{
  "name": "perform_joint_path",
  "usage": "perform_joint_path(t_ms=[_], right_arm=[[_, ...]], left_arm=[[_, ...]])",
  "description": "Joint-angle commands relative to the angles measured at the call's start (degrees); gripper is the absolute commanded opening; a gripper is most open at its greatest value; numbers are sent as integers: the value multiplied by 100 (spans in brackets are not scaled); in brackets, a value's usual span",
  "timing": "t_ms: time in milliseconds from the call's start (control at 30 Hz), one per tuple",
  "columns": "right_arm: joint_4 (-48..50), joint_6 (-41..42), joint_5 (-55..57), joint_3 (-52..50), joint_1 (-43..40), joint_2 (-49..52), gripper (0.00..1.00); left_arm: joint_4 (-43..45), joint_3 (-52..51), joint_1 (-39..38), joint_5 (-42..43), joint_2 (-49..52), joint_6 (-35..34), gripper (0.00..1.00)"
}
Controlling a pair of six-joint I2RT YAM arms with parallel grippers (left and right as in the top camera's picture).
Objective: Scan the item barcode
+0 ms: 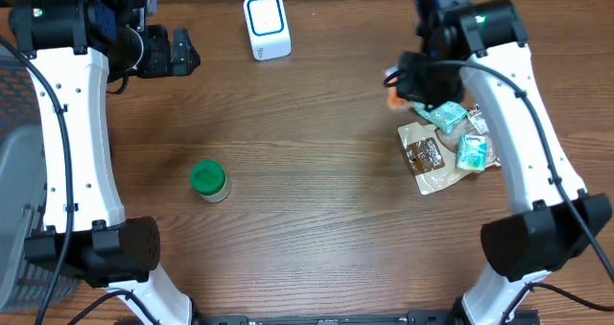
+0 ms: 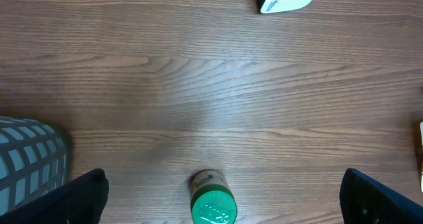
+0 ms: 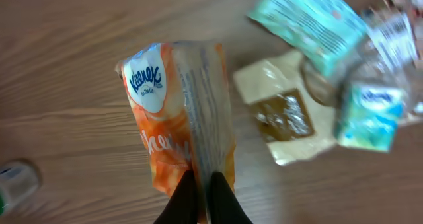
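Orange Kleenex pack (image 3: 178, 118) sat mid-frame in the right wrist view and upper right in the overhead, lifted off the table. I judged it light, soft and crushable, with slippery film wrap. Best taken by the flat seam edge, barcode face kept clear. Right gripper (image 3: 203, 191) was clamped tight on the pack's lower edge. It was a thin pinch, so I expected it could swing or slip. Couldn't tell which face carried the barcode; view was blurred. Left gripper (image 1: 182, 55), upper left, stood wide open, holding nothing. Scanner (image 1: 266, 25) sat top centre.

Wht scanner (image 1: 267, 25), grn-lid jar (image 1: 208, 180) apart
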Motion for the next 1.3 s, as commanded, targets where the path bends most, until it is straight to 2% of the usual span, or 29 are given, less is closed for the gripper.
perform_joint_path(t_ms=[0, 233, 333, 467, 600, 733, 833, 933, 1067, 1133, 1167, 1267], right_arm=[[68, 260, 186, -564, -404, 52, 4], [815, 361, 240, -1915, -1228, 55, 5], [1051, 299, 245, -2210, -1370, 59, 19], [1202, 59, 225, -2236, -1390, 57, 49], [1211, -330, -214, -2002, -1384, 57, 50], [1283, -868, -1484, -1633, -1305, 57, 50], [1558, -1093, -2262, -1565, -1021, 57, 51], [1893, -1088, -2347, -1569, -522, 70, 53], [2382, -973, -2347, -1572, 205, 125, 66], [2660, -944, -2347, -1574, 586, 181, 81], [2789, -863, -2345, -1574, 748, 214, 85], [3141, -699, -2345, -1574, 1182, 337, 90]], left_arm=[[11, 70, -7, -9, -125, 151, 100], [11, 70, -7, -9, -125, 151, 100], [11, 70, -7, -9, -125, 151, 100], [11, 70, -7, -9, -125, 151, 100], [11, 70, -7, -9, -125, 151, 100], [11, 70, -7, -9, -125, 151, 100], [11, 70, -7, -11, -125, 151, 100], [11, 70, -7, -9, -125, 151, 99], [11, 70, -7, -9, -125, 151, 99], [11, 70, -4, -9, -125, 151, 100], [11, 70, -4, -9, -125, 151, 100], [11, 70, -4, -9, -125, 151, 100]])
